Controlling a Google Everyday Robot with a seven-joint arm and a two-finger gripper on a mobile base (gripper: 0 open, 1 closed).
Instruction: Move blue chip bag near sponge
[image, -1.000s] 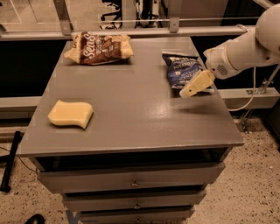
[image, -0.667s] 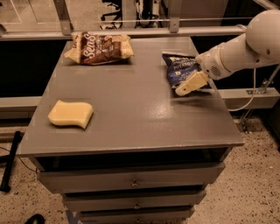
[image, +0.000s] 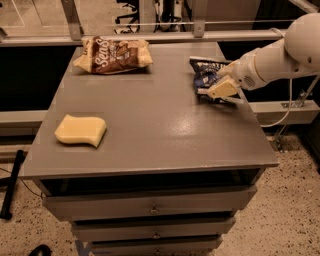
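The blue chip bag (image: 204, 71) lies crumpled on the grey table (image: 160, 125) at its back right. My gripper (image: 221, 89) reaches in from the right on a white arm and sits on the bag's near right part, covering it. The pale yellow sponge (image: 80, 130) lies on the table's front left, far from the bag and the gripper.
A larger brown-and-cream chip bag (image: 112, 55) lies at the table's back left. The table has drawers (image: 150, 207) below its front edge. A rail and a dark gap run behind the table. A black stand leg (image: 12, 185) is on the floor at left.
My gripper has moved left and slightly down onto the blue bag. The bag looks more crumpled and bunched toward the back right. The sponge and brown bag have not moved.
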